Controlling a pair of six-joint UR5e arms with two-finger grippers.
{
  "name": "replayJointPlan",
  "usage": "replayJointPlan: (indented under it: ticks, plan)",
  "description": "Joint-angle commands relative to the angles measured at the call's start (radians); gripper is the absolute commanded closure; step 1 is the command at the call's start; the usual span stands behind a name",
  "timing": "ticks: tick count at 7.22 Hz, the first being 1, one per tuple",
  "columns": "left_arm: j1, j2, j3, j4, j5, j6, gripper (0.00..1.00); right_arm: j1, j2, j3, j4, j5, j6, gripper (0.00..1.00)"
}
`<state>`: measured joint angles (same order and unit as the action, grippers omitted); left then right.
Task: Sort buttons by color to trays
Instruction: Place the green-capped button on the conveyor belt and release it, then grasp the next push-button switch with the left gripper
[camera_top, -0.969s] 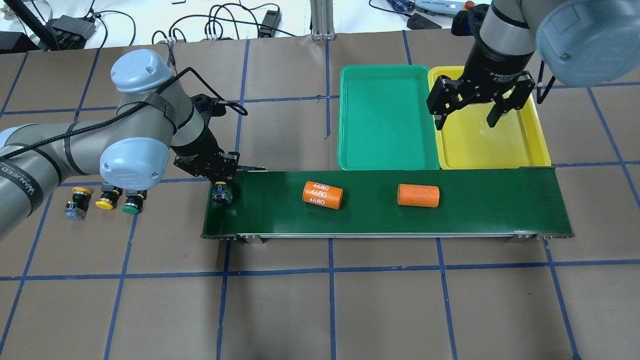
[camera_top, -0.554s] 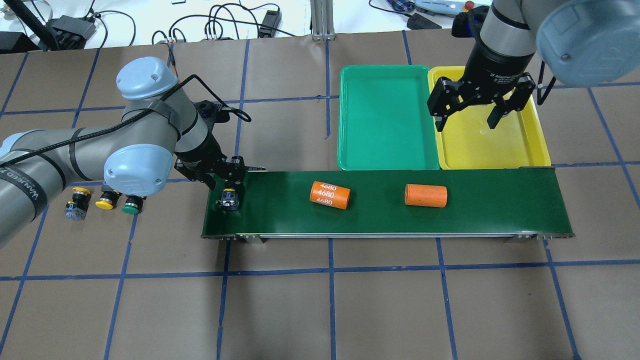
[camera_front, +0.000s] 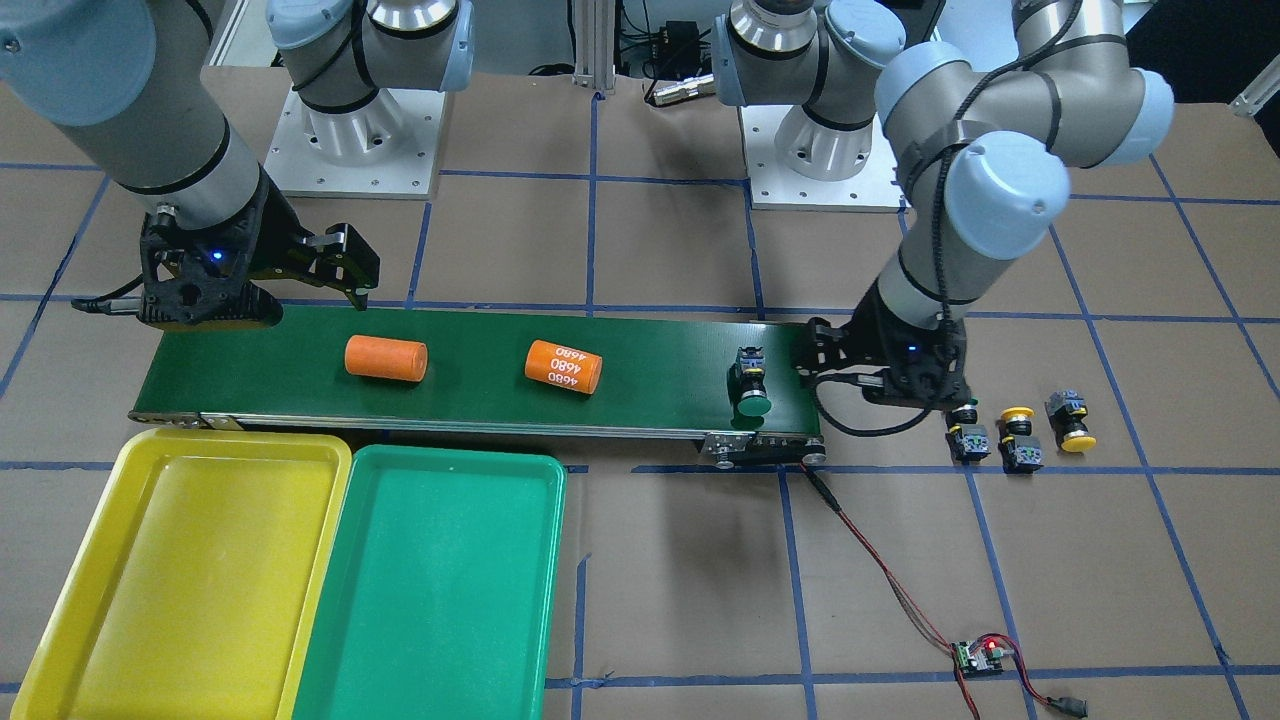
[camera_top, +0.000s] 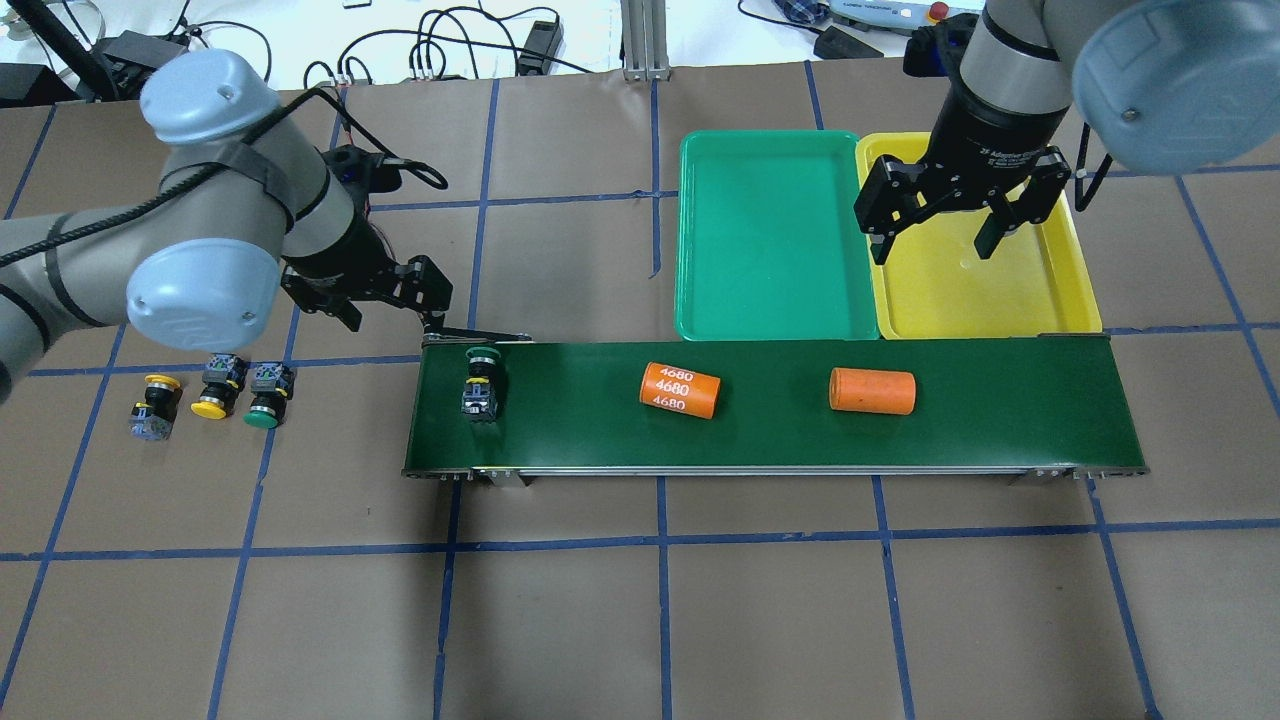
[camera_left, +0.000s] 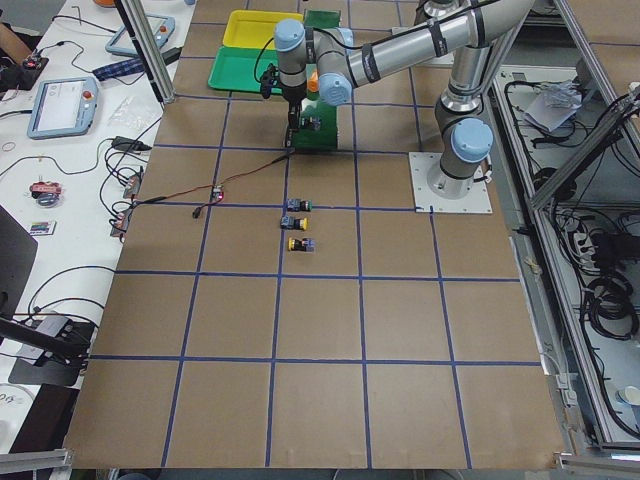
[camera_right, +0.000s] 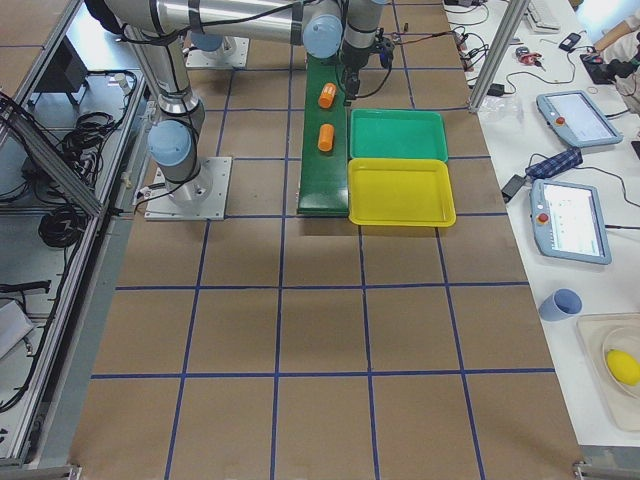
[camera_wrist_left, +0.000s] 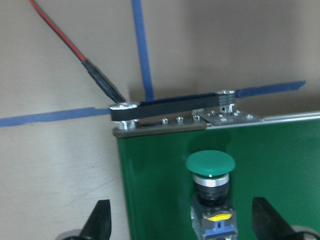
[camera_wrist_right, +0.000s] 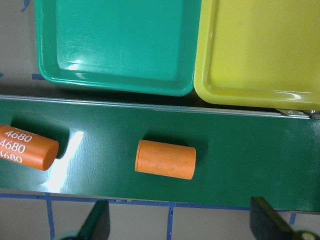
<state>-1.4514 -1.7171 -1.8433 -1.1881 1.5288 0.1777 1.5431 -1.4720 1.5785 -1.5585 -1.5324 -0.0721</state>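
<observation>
Green button on the conveyor belt, nothing held.
You have the left gripper open and empty just off the belt's left end, near that button. Your right gripper hovers, jaws spread, over the yellow tray, just beside the green tray. Three more buttons, two yellow and one green, lie in a row on the desk.

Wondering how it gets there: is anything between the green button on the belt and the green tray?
Only the orange cylinder marked 4680, on the belt between the green button and the stretch alongside the green tray.
</observation>
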Motion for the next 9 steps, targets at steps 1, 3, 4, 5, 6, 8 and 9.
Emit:
replayJointPlan:
  ticks: [1,3,4,5,6,8,9]
  plan:
    - [0.208,-0.034,0.001,-0.001,0.031,0.199,0.0,0.0,0.001,0.0,0.0,0.002,0.0,0.0]
    - [0.292,-0.059,-0.027,0.024,0.033,0.332,0.0,0.0,0.002,0.0,0.0,0.0,0.0,0.0]
    - [0.293,-0.094,-0.043,0.101,0.057,0.353,0.0,0.0,0.002,0.0,0.0,0.0,-0.002,0.0]
    - [0.293,-0.136,-0.068,0.166,0.101,0.373,0.0,0.0,0.002,0.0,0.0,0.0,-0.002,0.0]
    - [0.293,-0.162,-0.088,0.232,0.103,0.391,0.0,0.0,0.002,0.0,0.0,0.0,-0.002,0.0]
    - [0.293,-0.206,-0.093,0.243,0.102,0.395,0.0,0.0,0.001,0.0,0.0,0.0,0.0,0.0]
    - [0.293,-0.22,-0.091,0.245,0.102,0.391,0.0,0.0,0.002,0.0,0.0,0.0,0.0,0.0]
